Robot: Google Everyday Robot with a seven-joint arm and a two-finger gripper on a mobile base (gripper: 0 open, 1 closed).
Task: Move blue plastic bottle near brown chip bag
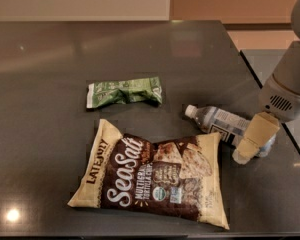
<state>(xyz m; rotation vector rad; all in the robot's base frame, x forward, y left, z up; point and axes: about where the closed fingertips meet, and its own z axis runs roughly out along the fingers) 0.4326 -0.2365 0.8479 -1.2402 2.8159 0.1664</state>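
Observation:
The blue plastic bottle (221, 122) lies on its side on the dark table (50, 84), white cap pointing left. It is right next to the upper right corner of the brown chip bag (152, 173), which lies flat with "Sea Salt" lettering. My gripper (254, 138) is low at the bottle's base end, and its cream part covers that end. The grey arm (289, 86) rises to the upper right.
A small green snack bag (124, 92) lies behind the chip bag, left of the bottle. The table's right edge (285, 129) runs just past the gripper, with a second dark surface (270, 64) beyond it.

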